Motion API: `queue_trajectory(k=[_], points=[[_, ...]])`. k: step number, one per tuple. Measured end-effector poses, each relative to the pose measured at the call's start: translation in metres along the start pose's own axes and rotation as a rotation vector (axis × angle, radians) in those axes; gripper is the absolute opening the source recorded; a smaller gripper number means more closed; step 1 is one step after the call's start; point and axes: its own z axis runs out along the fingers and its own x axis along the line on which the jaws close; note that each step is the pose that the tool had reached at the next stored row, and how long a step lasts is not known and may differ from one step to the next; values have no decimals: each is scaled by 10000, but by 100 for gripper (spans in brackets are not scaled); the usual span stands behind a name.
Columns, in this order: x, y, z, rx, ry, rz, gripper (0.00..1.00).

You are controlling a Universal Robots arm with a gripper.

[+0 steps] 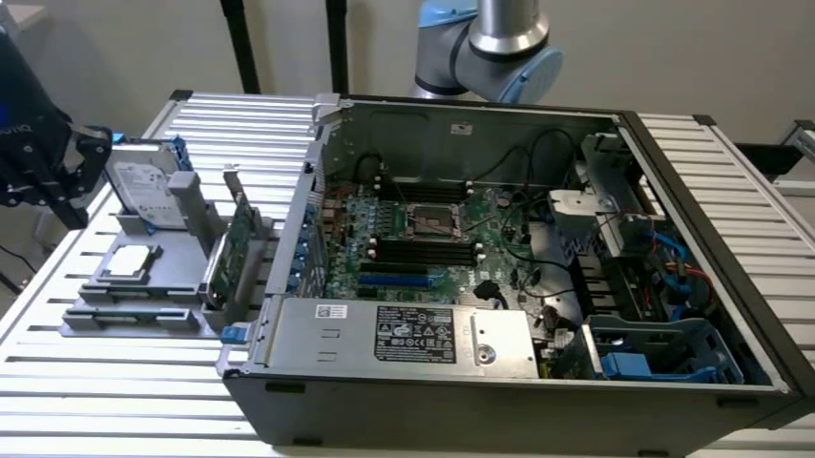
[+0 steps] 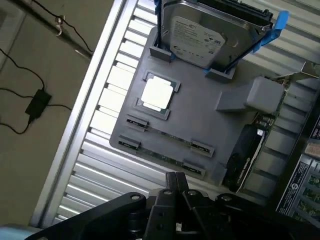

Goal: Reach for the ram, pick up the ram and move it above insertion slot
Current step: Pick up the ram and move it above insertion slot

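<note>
The ram (image 2: pixel 167 137) is a thin green stick standing on edge between small clips on the grey holder plate (image 2: pixel 200 120); a second like stick (image 2: pixel 160 157) lies parallel beside it. My gripper (image 2: pixel 175 177) hangs above the plate's edge close to these sticks, fingers shut together with nothing between them. In the exterior view the gripper (image 1: pixel 61 167) is a dark shape at the far left, over the holder plate (image 1: pixel 172 253). The black insertion slots (image 1: pixel 421 251) sit on the motherboard inside the open computer case, well to the exterior view's right of the gripper.
On the plate also stand a silver hard drive (image 2: pixel 200 37) in blue brackets, a processor chip (image 2: pixel 158 93) and an upright green expansion card (image 1: pixel 229 258). The case wall (image 1: pixel 305 229) rises between plate and motherboard. Cables (image 1: pixel 548 277) cross the board. Slatted metal table (image 1: pixel 114 382) lies underneath.
</note>
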Motion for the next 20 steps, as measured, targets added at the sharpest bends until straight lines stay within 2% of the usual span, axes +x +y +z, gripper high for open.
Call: queue_trajectory(k=[20], points=[[0,-1,16,2,140,-3635,11]])
